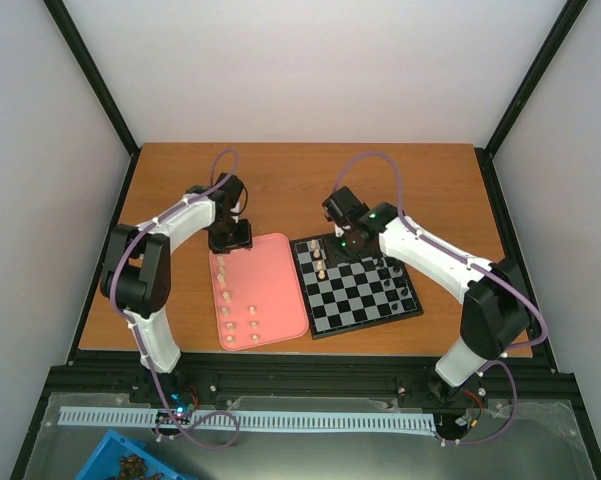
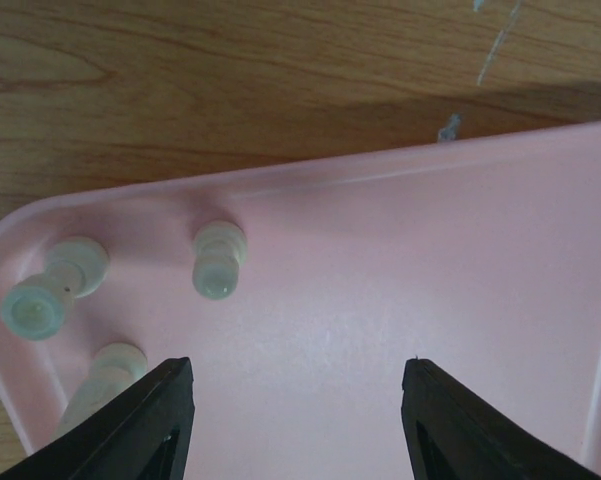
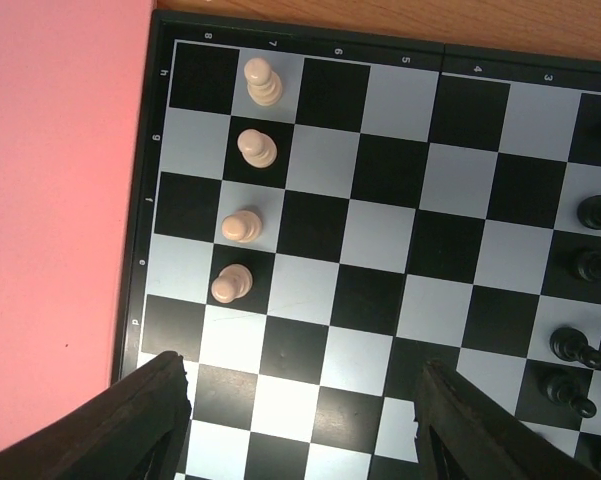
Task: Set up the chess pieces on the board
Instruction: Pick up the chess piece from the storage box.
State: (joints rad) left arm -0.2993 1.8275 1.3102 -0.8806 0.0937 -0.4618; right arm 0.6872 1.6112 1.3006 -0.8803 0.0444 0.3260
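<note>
Pink tray (image 1: 280, 290) on the left, and that's where most of the cream chess pieces (image 1: 238, 318) wait, ranged along its left side, while the board (image 1: 365, 300) lies just beside it on the right. The left gripper (image 2: 298, 372) hovers over the tray's far corner, jaws spread, nothing between them. The right gripper (image 3: 302, 365) hangs over the board's left part, jaws apart too and empty. The step in hand looks like a pick from the tray. I'd say the left arm should centre on the lone piece (image 2: 218, 260), come straight down and close across its narrow stem, so it doesn't squirt away or knock the two neighbours (image 2: 55, 290) near the rim. The overhead view gives the whole layout, but there the pieces are specks. The left wrist view shows three up close, though whether they stand or lie I can't tell. The right wrist view shows four cream pawns (image 3: 245, 225) on adjoining squares in one rank, and dark pieces (image 3: 580, 265) along the board's right edge
</note>
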